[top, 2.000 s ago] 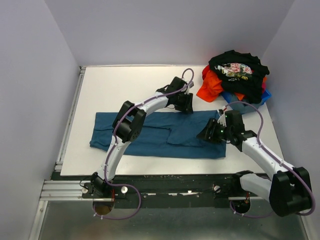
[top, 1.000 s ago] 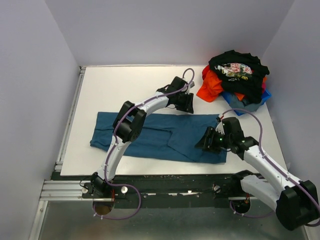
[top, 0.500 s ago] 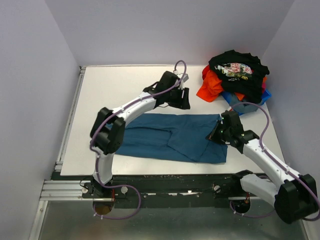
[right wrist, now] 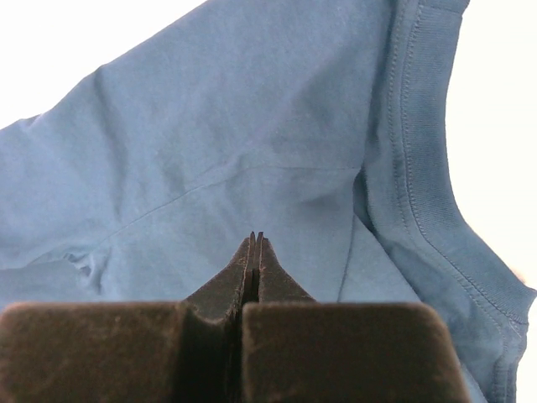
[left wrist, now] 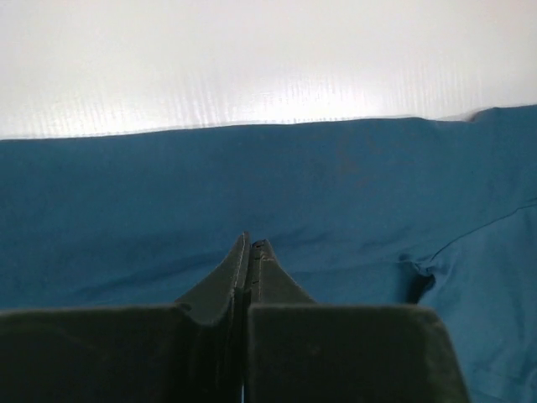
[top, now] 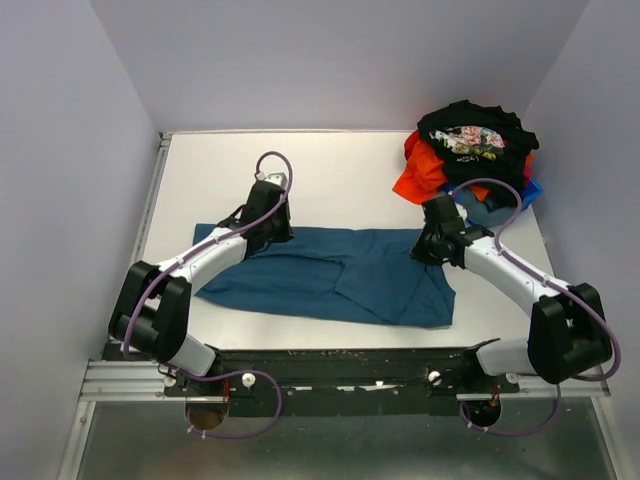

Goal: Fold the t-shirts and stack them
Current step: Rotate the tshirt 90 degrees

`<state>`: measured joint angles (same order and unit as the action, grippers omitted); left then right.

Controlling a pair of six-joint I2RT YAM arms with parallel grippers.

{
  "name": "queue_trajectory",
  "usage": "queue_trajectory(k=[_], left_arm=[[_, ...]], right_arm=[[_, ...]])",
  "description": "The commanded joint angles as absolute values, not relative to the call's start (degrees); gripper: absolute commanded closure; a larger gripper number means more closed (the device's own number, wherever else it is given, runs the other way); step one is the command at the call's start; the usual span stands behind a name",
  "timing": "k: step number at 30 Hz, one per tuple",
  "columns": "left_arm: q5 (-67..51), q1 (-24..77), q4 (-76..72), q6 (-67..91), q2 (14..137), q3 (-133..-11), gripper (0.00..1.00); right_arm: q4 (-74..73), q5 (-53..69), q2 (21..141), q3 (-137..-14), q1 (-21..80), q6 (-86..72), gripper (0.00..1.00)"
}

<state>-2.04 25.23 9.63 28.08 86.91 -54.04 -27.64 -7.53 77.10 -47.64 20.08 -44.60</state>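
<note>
I am moving my left pincer (top: pixel 268 222) above the far-left part of the teal-blue shirt (top: pixel 330 275). Its fingers are pressed together with the tips above the cloth, and the left wrist view shows no fabric caught between them. I judge this to be a move over the cloth, not a grip. The shirt is lying as a long folded band across the near half of the table (top: pixel 230 165), with its left end near my left forearm and its right end reaching toward the near-right. The bare surface to the left of the band and along its far side is giving both arms room to sweep or to carry a fold over. The near edge of the cloth is lying close to the table's front lip, so I am treating that side as the tight one. I am holding my right pincer (top: pixel 430 245) over the far-right corner of the same shirt, also pressed shut, with the tips over the cloth and nothing visibly pinched. To its far right, the black floral shirt (top: pixel 470 135) is sitting on top of a heap, with the orange-red shirt (top: pixel 420 175) and the bright blue bin (top: pixel 505 205) under it. The heap is lying just beyond my right wrist, so I am counting it as the limit for any outward swing on that side.
</note>
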Motion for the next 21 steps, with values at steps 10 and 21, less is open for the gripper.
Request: queue_trajectory(k=[10,21], left_arm=[[11.34,20.04,9.75,37.52,86.30,-48.95,1.00],[5.89,18.54,13.45,42.97,94.66,-48.88,1.00]], right_arm=[[-32.87,-11.87,87.09,-53.96,20.48,-49.48,0.99],[-34.80,-12.47,96.49,-58.78,22.67,-50.19,0.99]])
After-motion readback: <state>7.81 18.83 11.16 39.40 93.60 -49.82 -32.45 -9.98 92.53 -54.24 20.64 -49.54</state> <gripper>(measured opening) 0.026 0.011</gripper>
